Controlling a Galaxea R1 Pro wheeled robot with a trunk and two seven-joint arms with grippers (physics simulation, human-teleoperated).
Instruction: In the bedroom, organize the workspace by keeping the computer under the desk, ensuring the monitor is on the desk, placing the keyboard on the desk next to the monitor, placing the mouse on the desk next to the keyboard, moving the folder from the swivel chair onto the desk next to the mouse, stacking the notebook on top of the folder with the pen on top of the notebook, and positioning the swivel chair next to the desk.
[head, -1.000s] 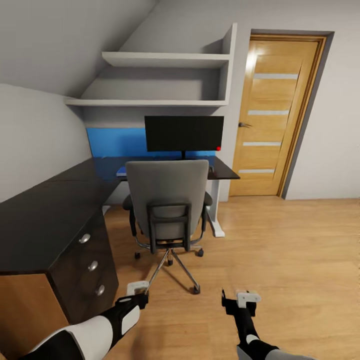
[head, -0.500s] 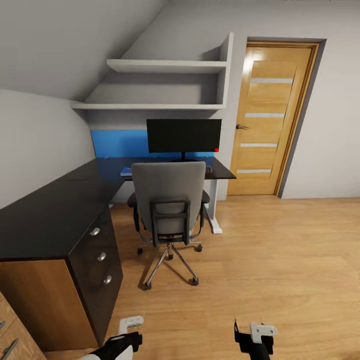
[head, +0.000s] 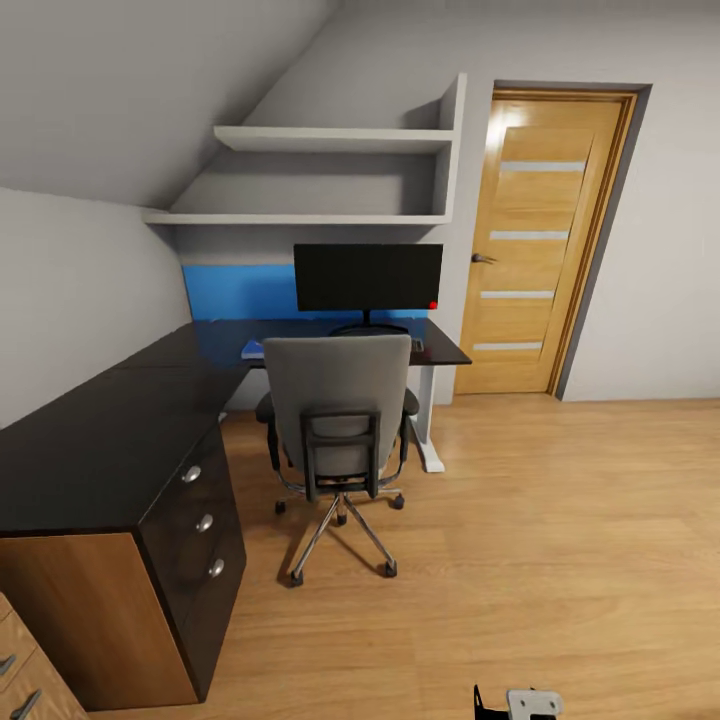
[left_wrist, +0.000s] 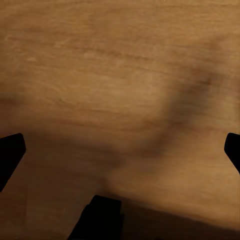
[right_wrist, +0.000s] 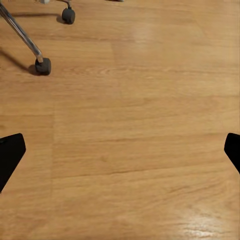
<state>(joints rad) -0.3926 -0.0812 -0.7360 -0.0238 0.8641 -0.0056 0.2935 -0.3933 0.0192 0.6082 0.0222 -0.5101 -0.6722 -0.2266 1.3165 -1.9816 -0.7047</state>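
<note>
We count one swivel chair (head: 338, 420), one monitor (head: 367, 277), one table (head: 120, 420) with three round silver knobs (head: 204, 522), two wall shelves (head: 330, 139), one door (head: 535, 240), and two castors (right_wrist: 43, 66) by the right wrist.

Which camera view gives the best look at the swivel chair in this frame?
The head view: the swivel chair shows whole from behind, grey back toward the camera, pushed in at the desk. The right wrist view catches part of its chrome base and two castors on the wood floor. The left wrist view looks at floor.
</note>
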